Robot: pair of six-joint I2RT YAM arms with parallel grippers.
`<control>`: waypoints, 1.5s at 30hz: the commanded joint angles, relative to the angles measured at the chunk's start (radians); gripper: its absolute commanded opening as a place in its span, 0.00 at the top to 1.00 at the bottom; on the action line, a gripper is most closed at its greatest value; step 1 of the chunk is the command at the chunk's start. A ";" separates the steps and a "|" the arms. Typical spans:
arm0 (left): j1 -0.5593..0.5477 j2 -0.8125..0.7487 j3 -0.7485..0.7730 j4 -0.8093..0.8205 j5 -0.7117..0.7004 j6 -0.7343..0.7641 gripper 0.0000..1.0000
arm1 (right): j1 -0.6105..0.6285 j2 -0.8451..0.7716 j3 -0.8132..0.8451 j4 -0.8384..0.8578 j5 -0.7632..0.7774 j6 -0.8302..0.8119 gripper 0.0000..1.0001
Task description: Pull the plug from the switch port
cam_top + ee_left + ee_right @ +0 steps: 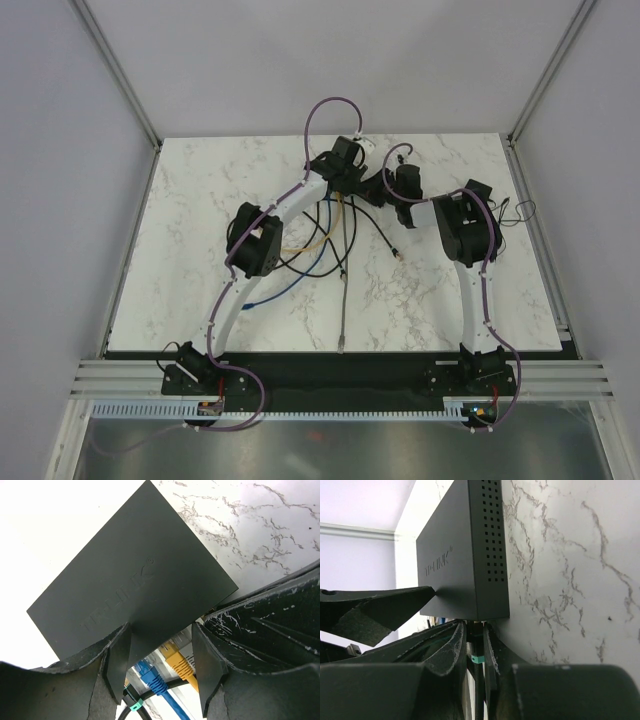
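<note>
The switch (130, 575) is a flat black box lying on the marble at the far middle of the table, between the two grippers. In the left wrist view, my left gripper (161, 628) is open at its socket side, with the blue plug (150, 676) and the yellow plug (181, 664) showing in the gap between the fingers. A grey plug (187, 654) sits beside the yellow one. My right gripper (475, 626) is shut on a black plug (476, 639) at the corner of the switch (465, 570). The black plug's cable carries a teal tag (476, 658).
Loose cables trail toward the near edge: a grey one (343, 300), a blue one (285, 288), and a black one ending in a free plug (399, 255). Both arms (265, 240) (465, 235) reach over this tangle. Metal frame posts rise at the back corners.
</note>
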State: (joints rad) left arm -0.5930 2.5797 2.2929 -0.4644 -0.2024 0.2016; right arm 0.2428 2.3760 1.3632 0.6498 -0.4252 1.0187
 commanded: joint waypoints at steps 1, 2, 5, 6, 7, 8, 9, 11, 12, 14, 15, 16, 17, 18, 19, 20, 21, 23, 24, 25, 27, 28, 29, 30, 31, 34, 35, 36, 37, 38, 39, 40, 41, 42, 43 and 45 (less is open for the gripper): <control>0.010 0.048 0.059 -0.017 -0.003 -0.027 0.40 | 0.035 -0.023 0.004 -0.229 0.123 -0.107 1.00; 0.010 0.054 0.069 -0.019 0.000 -0.027 0.40 | 0.050 -0.032 0.005 -0.252 0.165 -0.136 1.00; 0.010 0.057 0.079 -0.023 0.006 -0.030 0.40 | 0.076 -0.060 0.014 -0.328 0.222 -0.184 1.00; 0.010 0.056 0.079 -0.025 0.008 -0.031 0.40 | 0.081 -0.067 0.023 -0.363 0.252 -0.189 1.00; 0.012 0.056 0.079 -0.026 0.009 -0.033 0.40 | 0.087 -0.069 0.025 -0.375 0.258 -0.193 1.00; 0.012 0.056 0.079 -0.026 0.012 -0.034 0.40 | 0.089 -0.067 0.025 -0.377 0.252 -0.192 1.00; 0.012 0.056 0.079 -0.029 0.015 -0.036 0.40 | 0.087 -0.063 0.027 -0.366 0.228 -0.187 1.00; 0.013 0.053 0.076 -0.028 0.017 -0.036 0.40 | 0.084 -0.063 0.019 -0.343 0.198 -0.172 1.00; 0.015 0.051 0.076 -0.029 0.018 -0.040 0.40 | 0.081 -0.058 0.013 -0.314 0.151 -0.152 1.00; 0.016 0.050 0.076 -0.028 0.021 -0.042 0.40 | 0.070 -0.063 -0.012 -0.247 0.105 -0.122 1.00; 0.016 0.051 0.077 -0.029 0.026 -0.042 0.40 | 0.067 -0.067 -0.028 -0.192 0.085 -0.097 1.00; 0.018 0.050 0.077 -0.029 0.027 -0.044 0.40 | 0.064 -0.072 -0.032 -0.185 0.057 -0.089 1.00; 0.019 0.050 0.077 -0.029 0.031 -0.045 0.40 | 0.059 -0.078 -0.041 -0.143 0.042 -0.083 1.00; 0.019 0.050 0.077 -0.029 0.034 -0.045 0.40 | 0.055 -0.089 -0.067 -0.106 0.028 -0.069 1.00; 0.021 0.048 0.077 -0.029 0.037 -0.050 0.40 | 0.050 -0.090 -0.078 -0.073 -0.009 -0.027 1.00; 0.021 0.048 0.079 -0.029 0.038 -0.048 0.40 | 0.038 -0.089 -0.087 -0.043 -0.032 -0.003 1.00; 0.022 0.049 0.077 -0.029 0.043 -0.048 0.40 | 0.033 -0.080 -0.105 0.026 -0.050 0.024 1.00; 0.022 0.051 0.080 -0.028 0.044 -0.050 0.40 | 0.023 -0.072 -0.111 0.057 -0.070 0.060 1.00; 0.022 0.051 0.080 -0.029 0.046 -0.050 0.40 | 0.023 -0.067 -0.105 0.022 -0.060 0.048 1.00; 0.022 0.053 0.083 -0.029 0.047 -0.051 0.39 | 0.021 -0.069 -0.102 -0.008 -0.044 0.031 1.00; 0.022 0.054 0.088 -0.029 0.052 -0.057 0.40 | 0.026 -0.090 -0.090 -0.114 0.028 -0.037 1.00; 0.022 0.054 0.089 -0.029 0.055 -0.057 0.40 | 0.033 -0.103 -0.082 -0.157 0.060 -0.070 1.00; 0.022 0.056 0.091 -0.028 0.057 -0.062 0.39 | 0.048 -0.118 -0.072 -0.215 0.109 -0.110 1.00; 0.022 0.056 0.092 -0.029 0.060 -0.064 0.40 | 0.061 -0.147 -0.044 -0.325 0.200 -0.190 1.00; 0.022 0.056 0.094 -0.029 0.060 -0.067 0.39 | 0.070 -0.158 -0.029 -0.370 0.245 -0.218 1.00; 0.022 0.057 0.102 -0.034 0.058 -0.076 0.39 | 0.104 -0.167 0.017 -0.482 0.337 -0.273 1.00; 0.022 0.059 0.103 -0.034 0.060 -0.080 0.39 | 0.119 -0.169 0.028 -0.518 0.353 -0.284 1.00; 0.022 0.060 0.106 -0.037 0.064 -0.082 0.39 | 0.121 -0.167 0.039 -0.527 0.356 -0.285 1.00; 0.022 0.062 0.111 -0.040 0.064 -0.083 0.39 | 0.121 -0.166 0.040 -0.527 0.341 -0.281 1.00; 0.022 0.062 0.112 -0.040 0.066 -0.082 0.39 | 0.121 -0.163 0.042 -0.524 0.324 -0.278 1.00; 0.022 0.063 0.112 -0.039 0.066 -0.083 0.39 | 0.121 -0.158 0.045 -0.521 0.313 -0.273 1.00; 0.022 0.063 0.114 -0.040 0.066 -0.082 0.39 | 0.118 -0.158 0.042 -0.513 0.269 -0.255 1.00; 0.024 0.065 0.115 -0.040 0.066 -0.080 0.39 | 0.107 -0.156 0.037 -0.463 0.225 -0.237 1.00; 0.022 0.065 0.115 -0.040 0.069 -0.082 0.39 | 0.098 -0.146 0.013 -0.416 0.173 -0.203 1.00; 0.024 0.065 0.117 -0.042 0.069 -0.082 0.39 | 0.090 -0.141 0.001 -0.376 0.090 -0.146 1.00; 0.024 0.065 0.117 -0.042 0.070 -0.083 0.39 | 0.078 -0.132 -0.016 -0.317 0.065 -0.126 1.00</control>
State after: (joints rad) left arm -0.5903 2.6072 2.3714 -0.5449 -0.1455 0.1665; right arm 0.3141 2.2299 1.3846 0.3111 -0.1688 0.8299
